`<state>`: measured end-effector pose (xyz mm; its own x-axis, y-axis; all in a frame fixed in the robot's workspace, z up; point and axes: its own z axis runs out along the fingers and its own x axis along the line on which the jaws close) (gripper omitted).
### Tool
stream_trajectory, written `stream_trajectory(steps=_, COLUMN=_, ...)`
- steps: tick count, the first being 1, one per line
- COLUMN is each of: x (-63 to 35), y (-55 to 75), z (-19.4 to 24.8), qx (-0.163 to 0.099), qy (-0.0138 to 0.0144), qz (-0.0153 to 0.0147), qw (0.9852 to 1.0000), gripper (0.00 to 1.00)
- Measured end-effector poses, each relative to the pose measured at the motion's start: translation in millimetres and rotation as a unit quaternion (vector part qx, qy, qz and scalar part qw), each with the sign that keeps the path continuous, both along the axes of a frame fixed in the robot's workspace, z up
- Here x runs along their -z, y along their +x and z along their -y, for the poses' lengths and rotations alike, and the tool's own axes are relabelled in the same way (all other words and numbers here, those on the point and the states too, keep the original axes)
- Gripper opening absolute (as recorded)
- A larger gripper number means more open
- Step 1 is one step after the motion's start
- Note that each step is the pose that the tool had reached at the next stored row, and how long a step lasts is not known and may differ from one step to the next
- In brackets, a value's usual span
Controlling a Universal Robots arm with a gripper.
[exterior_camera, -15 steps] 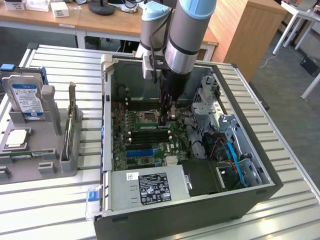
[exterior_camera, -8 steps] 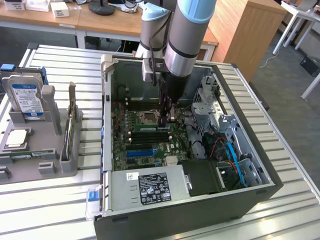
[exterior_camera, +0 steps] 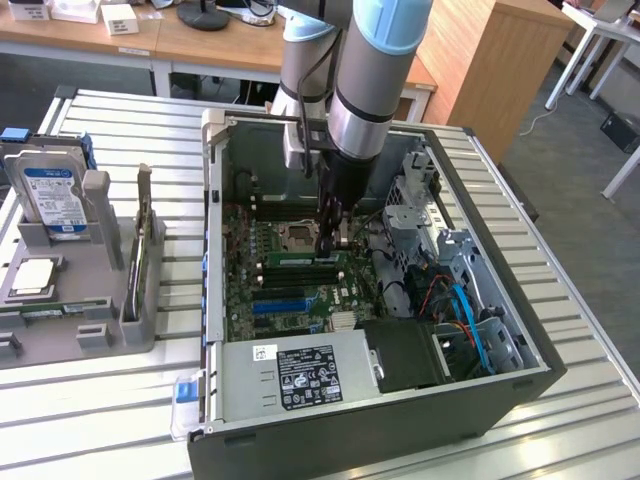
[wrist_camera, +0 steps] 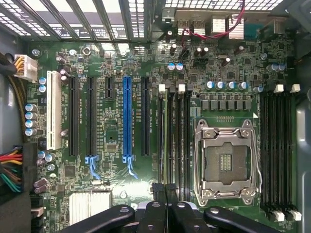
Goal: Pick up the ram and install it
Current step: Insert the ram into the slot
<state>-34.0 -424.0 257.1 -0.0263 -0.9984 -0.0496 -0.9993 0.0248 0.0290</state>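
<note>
An open computer case [exterior_camera: 350, 440] is seen lying on its side on a slatted metal tabletop [exterior_camera: 100, 420], with the labelled power supply [exterior_camera: 300, 375] nearest the exterior camera. Behind it the green motherboard [exterior_camera: 250, 300] is exposed, its blue expansion slot [wrist_camera: 127, 116] and empty processor socket [wrist_camera: 226, 158] shown plainly in the wrist view. The ram [exterior_camera: 300, 258] is found at the memory slots just beside that socket, set on edge along one slot. The gripper [exterior_camera: 330, 245] is lowered onto it from above, and its fingers are drawn together on the thin stick (the black fingertips [wrist_camera: 156, 188] are seen nearly meeting over the slot in the wrist view). Whether the stick is fully seated cannot be told. The arm [exterior_camera: 370, 80] is held upright over the middle of the case. On the exterior view's left a grey fixture [exterior_camera: 70, 290] is placed on the tabletop, close beside the case, with a hard drive [exterior_camera: 55, 200] stood in it. Wooden desks [exterior_camera: 200, 45] are visible beyond.
</note>
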Motion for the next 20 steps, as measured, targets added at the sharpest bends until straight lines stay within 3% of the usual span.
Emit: stream_trajectory(steps=20, x=6.2, y=-1.9, z=0.0, qx=0.000, qy=0.0000, qz=0.0000, qw=1.0000, gripper=0.12)
